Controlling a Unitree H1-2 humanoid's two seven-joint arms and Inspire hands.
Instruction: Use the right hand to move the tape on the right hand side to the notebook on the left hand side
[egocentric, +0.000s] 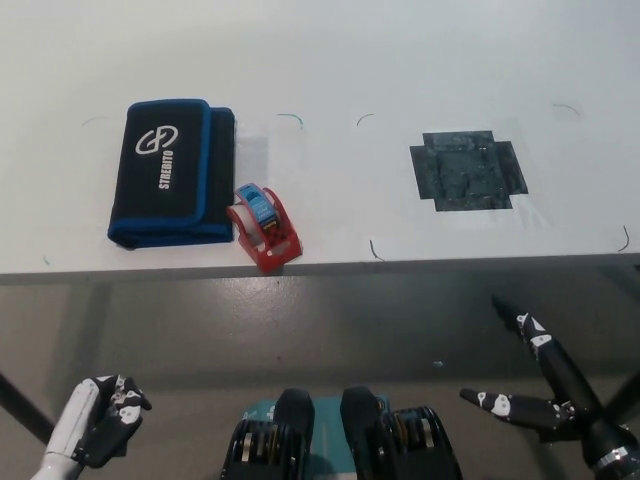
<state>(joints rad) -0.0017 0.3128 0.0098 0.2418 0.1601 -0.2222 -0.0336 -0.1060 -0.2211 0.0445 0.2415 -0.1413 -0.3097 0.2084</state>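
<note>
Two hands in view, both below the near edge of the bench (330, 60), neither touching anything.

Right hand (545, 395), black, sits at the lower right with fingers (535, 340) spread wide and holding nothing. It is well apart from the tape and off the bench surface entirely.

Left hand (100, 415), white, rests at the lower left corner, fingers curled in on nothing.

Tape (262, 228): red dispenser with a blue roll, standing on the bench at its near edge, left of centre. It is just beside the near right corner of the notebook; can't tell whether the two touch. It is not on top of the notebook.

Notebook (170, 172): black case with blue trim and a white logo, lying flat on the left part of the bench, long side running near to far.

Black patch (466, 170): dark cross-shaped marking on the right part of the bench, nothing on it. Small curved pen marks sit around it and around the spot between the patch and the notebook.

Floor under the bench is grey-brown.
</note>
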